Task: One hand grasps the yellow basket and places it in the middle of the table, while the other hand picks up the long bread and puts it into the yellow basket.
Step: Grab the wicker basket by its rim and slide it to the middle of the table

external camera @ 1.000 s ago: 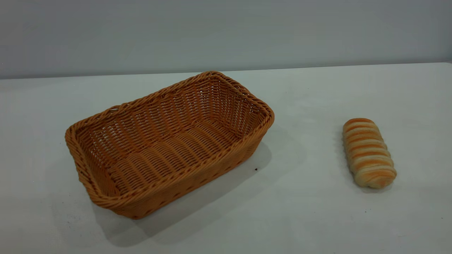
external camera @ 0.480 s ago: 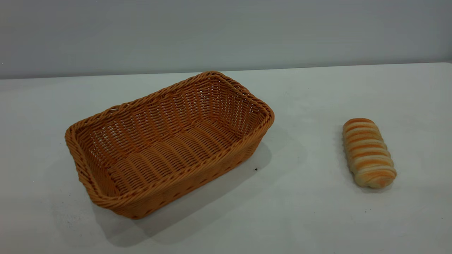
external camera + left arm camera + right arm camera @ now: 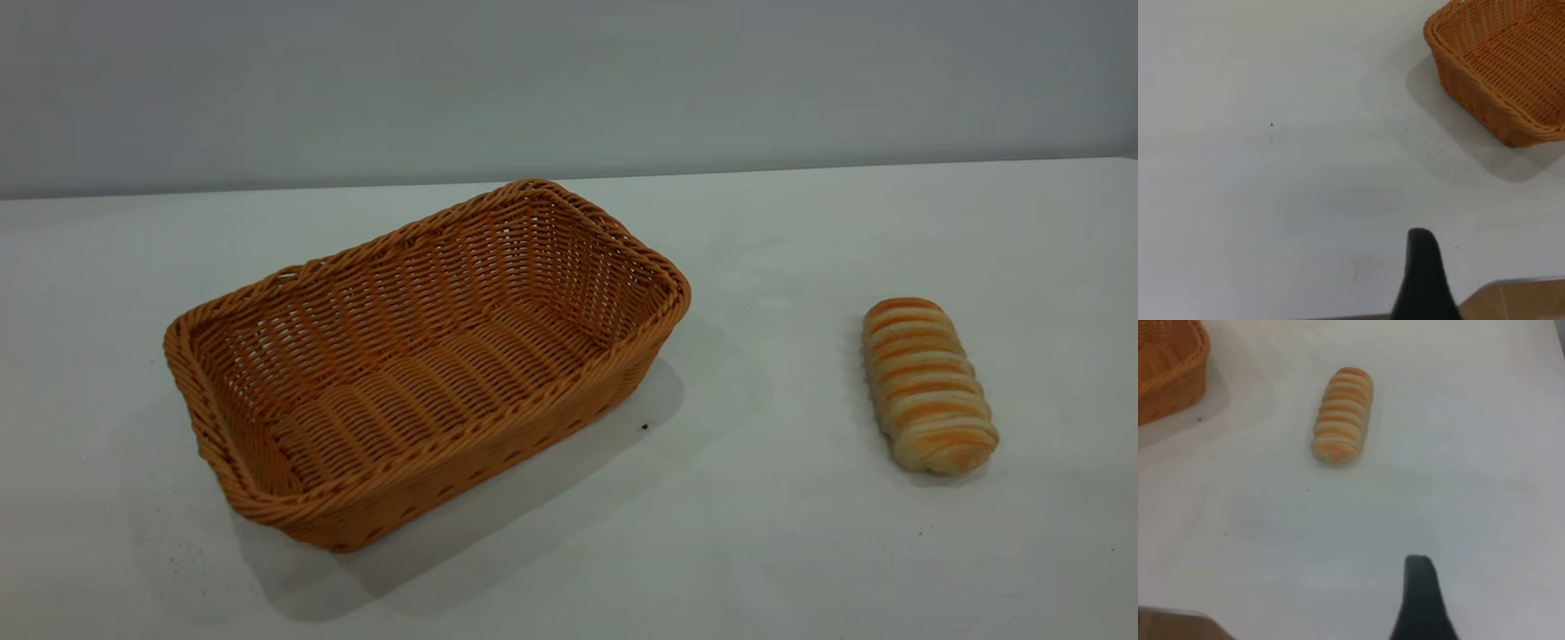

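The yellow basket (image 3: 427,364) is orange-tan wicker. It stands empty and at an angle on the white table (image 3: 782,551), left of centre. One of its ends shows in the left wrist view (image 3: 1505,67) and a corner in the right wrist view (image 3: 1168,367). The long bread (image 3: 927,384), cream with orange stripes, lies on the table at the right, apart from the basket. It also shows in the right wrist view (image 3: 1343,415). Neither gripper is in the exterior view. My left gripper (image 3: 1423,273) shows only as a black tip over bare table, far from the basket. My right gripper (image 3: 1421,597) does likewise, short of the bread.
A grey wall (image 3: 569,80) stands behind the table. The table's near edge, with a brown surface beyond it, shows by each gripper in the left wrist view (image 3: 1518,300) and the right wrist view (image 3: 1171,623). A tiny dark speck (image 3: 645,427) lies beside the basket.
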Available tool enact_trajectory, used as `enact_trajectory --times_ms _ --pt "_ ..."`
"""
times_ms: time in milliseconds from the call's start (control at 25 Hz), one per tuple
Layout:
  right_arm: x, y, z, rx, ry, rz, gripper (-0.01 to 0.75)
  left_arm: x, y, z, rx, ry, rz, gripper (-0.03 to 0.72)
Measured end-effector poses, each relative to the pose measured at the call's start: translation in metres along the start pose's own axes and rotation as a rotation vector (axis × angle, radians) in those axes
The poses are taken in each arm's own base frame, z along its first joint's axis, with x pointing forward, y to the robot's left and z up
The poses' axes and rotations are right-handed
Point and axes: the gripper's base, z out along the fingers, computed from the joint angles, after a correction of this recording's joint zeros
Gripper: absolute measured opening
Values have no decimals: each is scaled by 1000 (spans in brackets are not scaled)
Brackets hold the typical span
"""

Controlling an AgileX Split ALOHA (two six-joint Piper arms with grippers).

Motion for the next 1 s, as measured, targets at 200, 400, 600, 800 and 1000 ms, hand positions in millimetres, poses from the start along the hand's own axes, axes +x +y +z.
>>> enact_trajectory --times_ms 200,400,600,800,1000 --pt "0 1 0 -7 -1 3 579 0 0 0 0 0 0 584" --pt "-1 5 0 -53 -12 24 579 -8 0 0 -1 -11 -1 584" --pt "-33 4 11 -75 -12 31 579 -61 2 13 10 0 -43 584" --pt "-80 2 61 -113 57 57 579 -111 2 60 50 157 -138 584" --pt "-110 4 124 -190 99 70 579 -133 0 132 98 379 -245 584"
